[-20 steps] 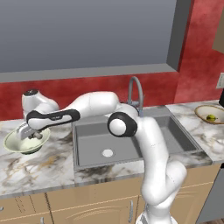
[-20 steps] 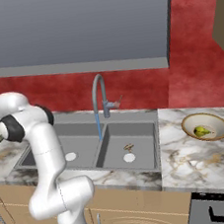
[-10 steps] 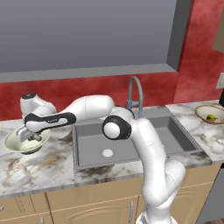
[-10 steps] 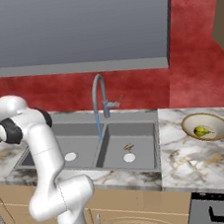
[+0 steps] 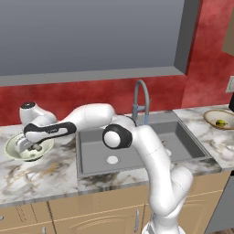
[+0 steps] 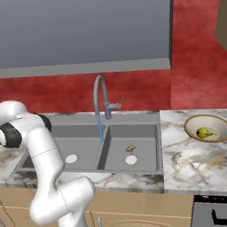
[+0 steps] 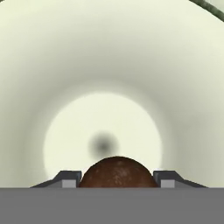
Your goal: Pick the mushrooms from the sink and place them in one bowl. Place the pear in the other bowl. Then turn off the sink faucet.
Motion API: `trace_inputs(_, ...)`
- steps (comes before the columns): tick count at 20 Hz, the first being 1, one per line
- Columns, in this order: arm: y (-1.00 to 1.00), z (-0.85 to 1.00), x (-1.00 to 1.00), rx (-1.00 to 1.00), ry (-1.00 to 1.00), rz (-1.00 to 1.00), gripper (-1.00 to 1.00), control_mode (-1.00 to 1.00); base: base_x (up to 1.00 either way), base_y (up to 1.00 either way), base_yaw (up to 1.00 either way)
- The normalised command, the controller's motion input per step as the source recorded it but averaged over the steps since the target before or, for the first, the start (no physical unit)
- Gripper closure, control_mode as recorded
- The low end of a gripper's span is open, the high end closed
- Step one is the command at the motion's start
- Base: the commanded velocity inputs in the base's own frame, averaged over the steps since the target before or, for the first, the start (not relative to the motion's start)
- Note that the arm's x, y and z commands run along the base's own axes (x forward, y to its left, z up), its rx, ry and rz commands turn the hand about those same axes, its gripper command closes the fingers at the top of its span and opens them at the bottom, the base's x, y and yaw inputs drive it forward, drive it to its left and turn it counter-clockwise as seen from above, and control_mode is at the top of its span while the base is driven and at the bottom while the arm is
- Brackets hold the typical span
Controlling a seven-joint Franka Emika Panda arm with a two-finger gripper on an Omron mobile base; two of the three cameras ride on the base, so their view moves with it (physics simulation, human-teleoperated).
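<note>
Presently, step in hand: delivery of one mushroom into the pale green-white bowl, judged from the arm reaching far over the counter beside the sink.

Gripper [image 7: 117, 183]: poised inside the bowl, its two finger tips standing either side of a brown cap and clasping it; in the left base view the hand hangs directly over the bowl.

Held mushroom [image 7: 117, 172]: brown rounded cap between the tips, above the bowl's pale floor, where a soft shadow lies beneath it; not yet set down.

Green-white bowl [image 5: 13, 146]: on the marble counter, well apart from the sink basins.

Second mushroom [image 6: 130, 149]: small brownish thing in the sink's far basin, just beside the round white drain.

Sink [image 6: 146, 125]: grey double basin, set into the counter.

Pear [image 6: 204, 133]: yellow-green, already lying in the tan-rimmed bowl [image 6: 223, 126] at the counter's other end.

Faucet [image 6: 99, 94]: arched spout over the sink, a thin blue stream falling from it, so likely not turned off.

Next move calls for: parting the tips to drop the cap, lifting clear of the rim, then reaching to the far basin.
</note>
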Motion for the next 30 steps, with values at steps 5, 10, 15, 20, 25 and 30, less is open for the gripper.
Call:
trace_inputs(5, 0.21, -0.11, 0.07, 0.00, 0.00, 0.00, -1.00, -1.00, 0.00, 0.00, 0.00)
trace_inputs(10, 0.06, 0.00, 0.00, 0.00, -0.01, 0.00, -1.00, -1.00, 0.00, 0.00, 0.00)
trace_inputs(15, 0.00, 0.04, 0.00, 0.00, -0.02, 0.00, -1.00, -1.00, 0.00, 0.00, 0.00)
trace_inputs(20, 0.00, 0.20, 0.00, 0.00, 0.00, 0.00, -1.00, -1.00, 0.00, 0.00, 0.00)
trace_inputs(25, -0.10, 0.47, 0.00, 0.02, 0.00, 0.00, -1.00, -1.00, 0.00, 0.00, 0.00)
trace_inputs(30, -0.48, 0.31, -0.23, 0.08, -0.05, 0.00, -1.00, -1.00, 0.00, 0.00, 0.00)
